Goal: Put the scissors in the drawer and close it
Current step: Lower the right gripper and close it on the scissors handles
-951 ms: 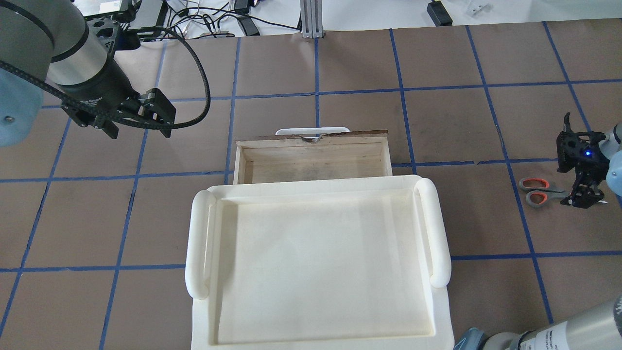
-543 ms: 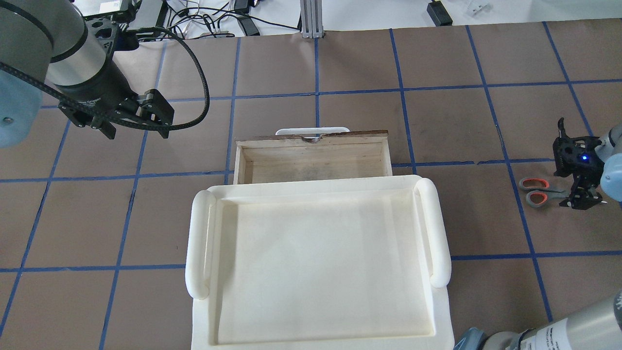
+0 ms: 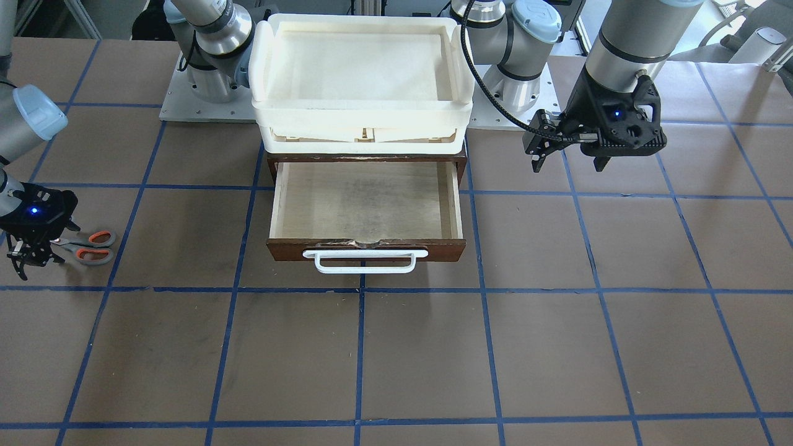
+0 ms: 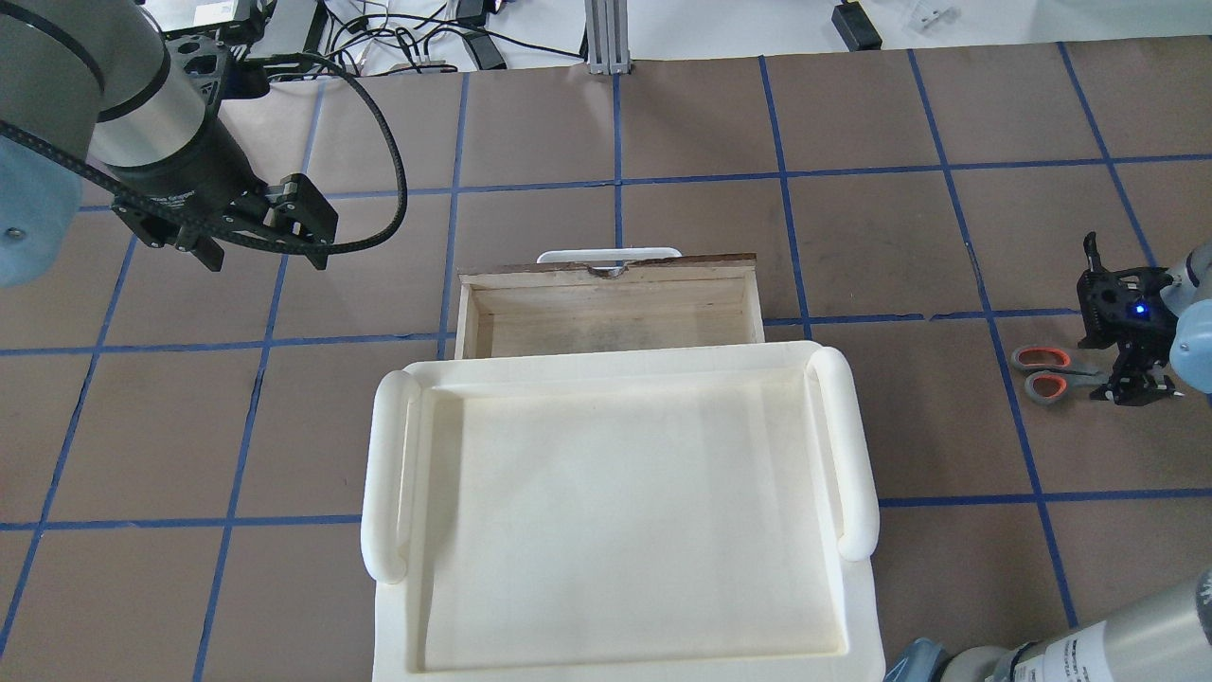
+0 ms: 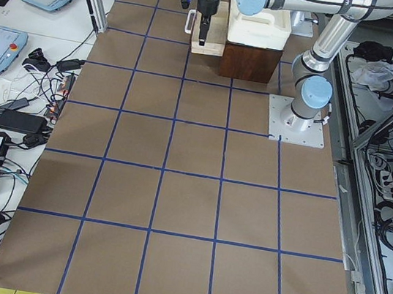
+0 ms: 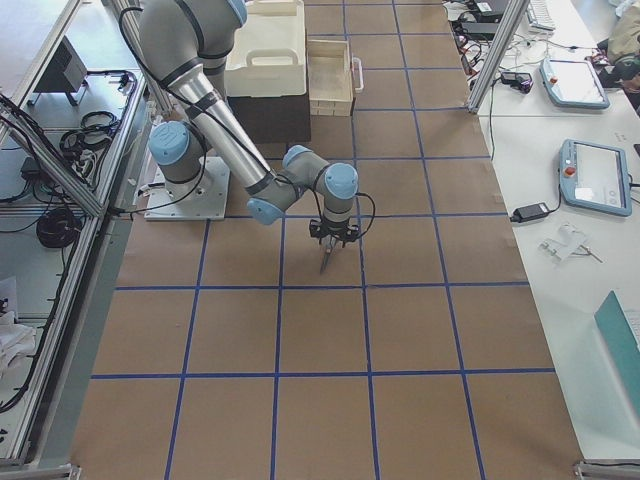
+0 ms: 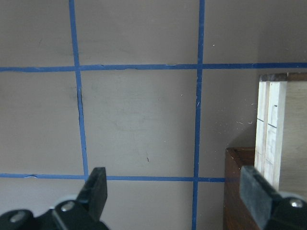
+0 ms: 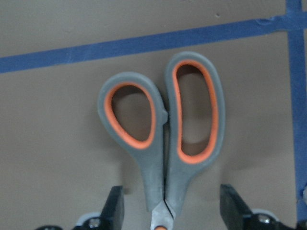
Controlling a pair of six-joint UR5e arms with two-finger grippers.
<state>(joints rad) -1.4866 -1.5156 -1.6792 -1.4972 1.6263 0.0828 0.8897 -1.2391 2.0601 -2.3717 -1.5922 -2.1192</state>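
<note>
On the brown table [image 3: 557, 347], small grey-and-orange scissors [image 8: 163, 143] lie between the wide-apart fingers of the right gripper [image 8: 173, 203]. The left gripper [image 7: 176, 187] hangs spread and empty near the open wooden drawer [image 3: 365, 198].

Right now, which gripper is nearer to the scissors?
The right. The right gripper is just above the scissors, its open jaws on either side of them; the left gripper is far away, beyond the drawer.
</note>
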